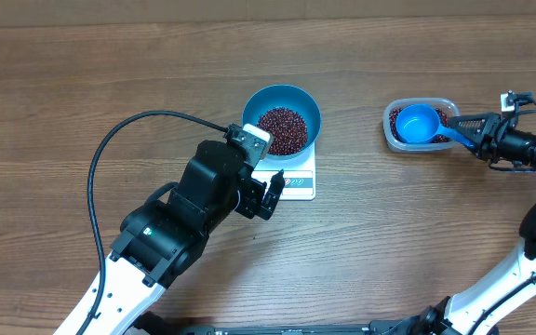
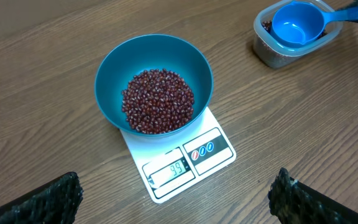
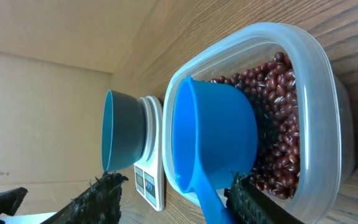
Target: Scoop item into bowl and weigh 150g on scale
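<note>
Right gripper (image 3: 176, 186) is sitting astride the handle (image 3: 209, 208) of the blue scoop (image 3: 213, 130). One finger (image 3: 247, 199) is right against the handle and the other is showing a gap. Can't tell whether it's actually clamping.

The scoop cup is resting inside the clear container (image 3: 328, 74), on top of the beans (image 3: 281, 106) there. The cup is looking empty in the overhead and left wrist views. Beans are covering the container floor around and under it.

Left gripper (image 2: 176, 186) is hanging with jaws fully apart, holding nothing, high above the table, short of the scale (image 2: 213, 146).

The scale is lying flat on the table (image 2: 55, 25), with the bowl (image 2: 110, 81) sitting on its far part. The display (image 2: 168, 169) is staying uncovered and showing digits that look like 99. The bowl is holding a loose heap of beans across its bottom, with its upper walls bare.

Positions:
- Bowl and scale are sitting straight ahead of the left gripper, roughly centred between its fingers in the wrist view.
- Both are lying well apart from the right gripper.
- The container is sitting between the right gripper and the scale, not touching the scale.
</note>
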